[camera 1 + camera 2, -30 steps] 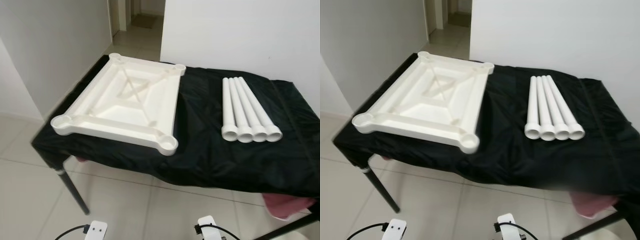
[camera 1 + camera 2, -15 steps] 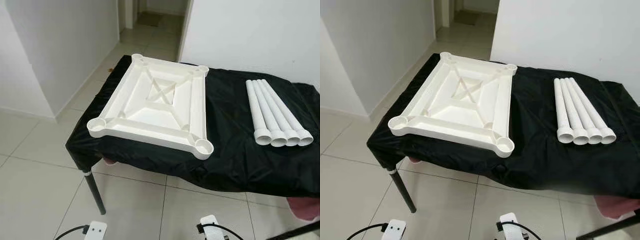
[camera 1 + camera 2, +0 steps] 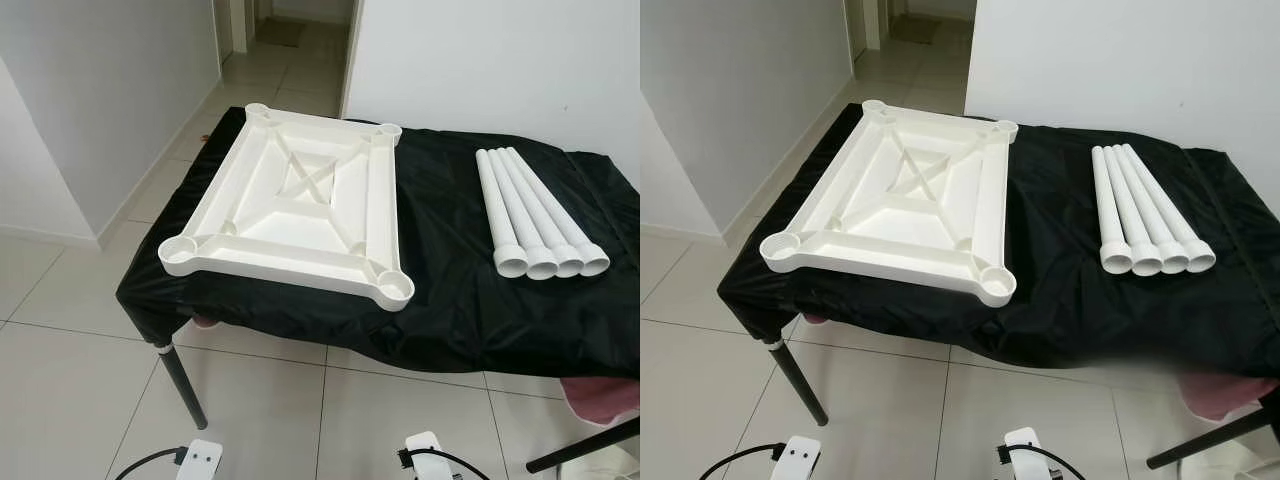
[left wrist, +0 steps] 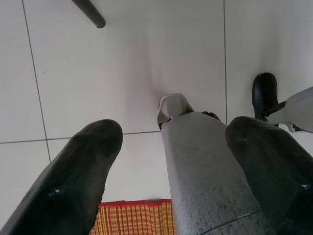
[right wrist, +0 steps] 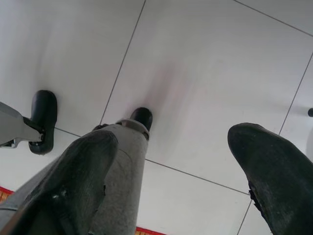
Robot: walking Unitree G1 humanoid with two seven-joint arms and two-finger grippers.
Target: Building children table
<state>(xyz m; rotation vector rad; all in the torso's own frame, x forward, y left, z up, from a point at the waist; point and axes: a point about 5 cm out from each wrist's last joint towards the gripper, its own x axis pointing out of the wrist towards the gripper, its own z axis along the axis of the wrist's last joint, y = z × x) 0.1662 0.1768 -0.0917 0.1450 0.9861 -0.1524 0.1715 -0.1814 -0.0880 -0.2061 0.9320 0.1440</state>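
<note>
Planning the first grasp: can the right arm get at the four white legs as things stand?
Probably not yet. The right gripper hangs open down over the floor tiles, while the legs lie unobstructed on the black-covered table ahead. It would have to raise and reach, perhaps stepping closer.

A: Indoor home setting, I'd say. Pale tiled floor (image 3: 80, 350), plain white walls (image 3: 480, 60), a doorway (image 3: 285, 20) opening onto a tiled hallway.

B: Agreed. Bench (image 3: 470, 300) draped in black cloth, thin dark legs.

You're facing a black-cloth-covered table (image 3: 470, 300) on white floor tiles (image 3: 70, 380); a pink fabric bundle (image 3: 600, 398) lies beneath its near right corner.
</note>
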